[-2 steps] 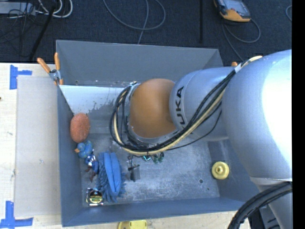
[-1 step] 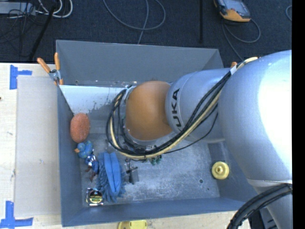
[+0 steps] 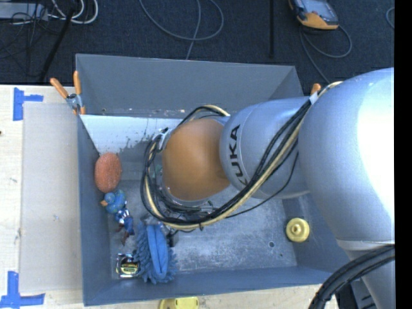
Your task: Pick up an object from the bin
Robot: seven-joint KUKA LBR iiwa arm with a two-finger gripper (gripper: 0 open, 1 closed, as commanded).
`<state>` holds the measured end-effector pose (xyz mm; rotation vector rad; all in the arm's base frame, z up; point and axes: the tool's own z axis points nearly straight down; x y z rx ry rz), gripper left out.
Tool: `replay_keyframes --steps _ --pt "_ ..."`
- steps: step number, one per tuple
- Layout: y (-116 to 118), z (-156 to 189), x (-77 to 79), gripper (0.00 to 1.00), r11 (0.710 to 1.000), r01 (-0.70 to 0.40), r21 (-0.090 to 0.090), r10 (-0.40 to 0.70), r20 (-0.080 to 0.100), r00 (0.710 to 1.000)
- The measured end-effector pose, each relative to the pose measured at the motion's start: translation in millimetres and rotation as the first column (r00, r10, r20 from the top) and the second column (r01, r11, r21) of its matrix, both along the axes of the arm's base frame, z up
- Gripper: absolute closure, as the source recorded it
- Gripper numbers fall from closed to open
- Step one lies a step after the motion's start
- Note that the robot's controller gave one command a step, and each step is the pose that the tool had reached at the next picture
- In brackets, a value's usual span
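**Q:** Where is your hand right now?

**Me:** My gripper (image 3: pixel 180 214) is low in the left half of the bin (image 3: pixel 193 82). My orange cover (image 3: pixel 193 159) sits over it. Whether it is spread or pressed together, I cannot tell. I see nothing pinched in it.

**Q:** What lies nearest?

**Me:** A blue shaggy cloth (image 3: pixel 154 253), just beside me toward the near left corner. I judge it the likeliest pick. A tape measure (image 3: pixel 127 266) touches its left edge. A small blue figure (image 3: pixel 116 203) lies a little further up along the left wall, and an orange-brown oval lump (image 3: pixel 108 171) beyond that. A yellow round knob (image 3: pixel 297 229) sits well apart on the right.

**Q:** What could go wrong?

**Me:** The cloth is limp. If I pinch only its fringe, I expect it to slip out as I lift. It might also drag the tape measure along, since the two lie together. My cable loops (image 3: pixel 151 192) hang low on that side and could snag the figure or brush the wall. I would also be closing without seeing under my own cover, so I could close on bare floor.
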<state>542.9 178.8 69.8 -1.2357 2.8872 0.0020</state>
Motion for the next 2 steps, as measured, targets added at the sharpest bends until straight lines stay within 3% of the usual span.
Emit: replay_keyframes --steps 1,2 --pt "-0.1 0.0 0.0 1.0 1.0 0.001 0.0 -0.001 0.0 1.0" --pt "-1.4 34.1 30.2 1.0 1.0 0.0 -0.001 0.0 -0.002 1.0"
